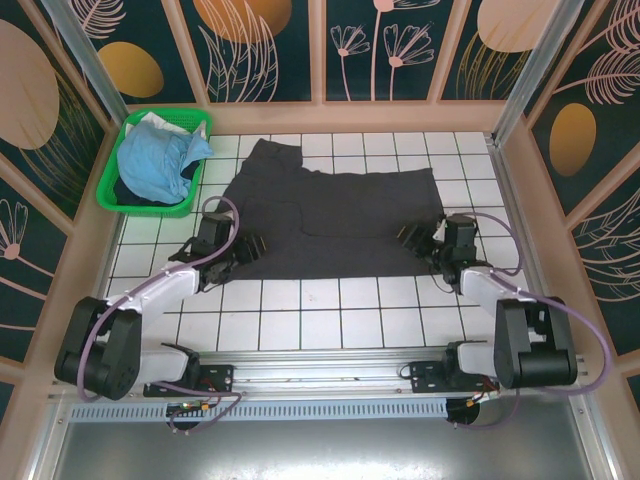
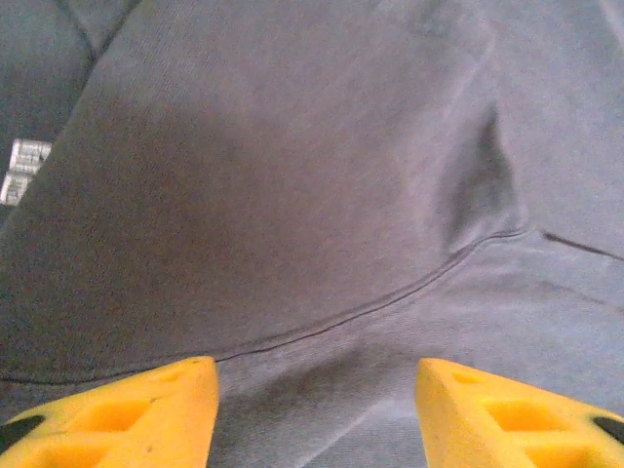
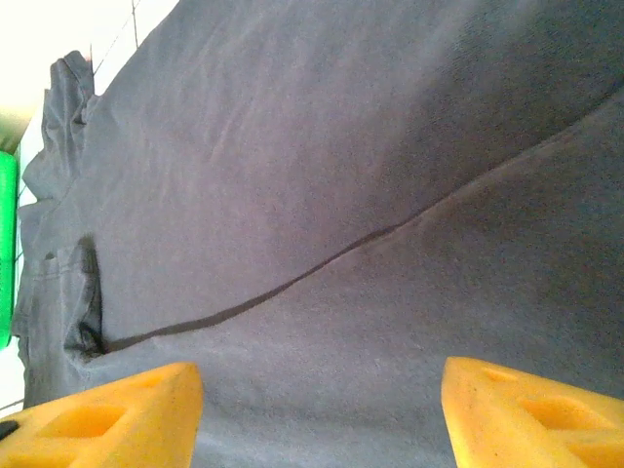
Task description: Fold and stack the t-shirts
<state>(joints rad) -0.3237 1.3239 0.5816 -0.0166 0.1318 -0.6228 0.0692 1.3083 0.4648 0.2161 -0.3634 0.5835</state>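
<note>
Left gripper and right gripper: I see both with jaws parted and empty, low over the near corners of the charcoal t-shirt. It lies spread on the tiled table. The light blue t-shirt sits crumpled in the green basket, far left.

No text, brand, number or sign can be read anywhere. A small pale label is seen on the dark charcoal t-shirt, at the left edge of the left wrist view. Faint marks are carried on it, but they are too blurred to be made out.
</note>
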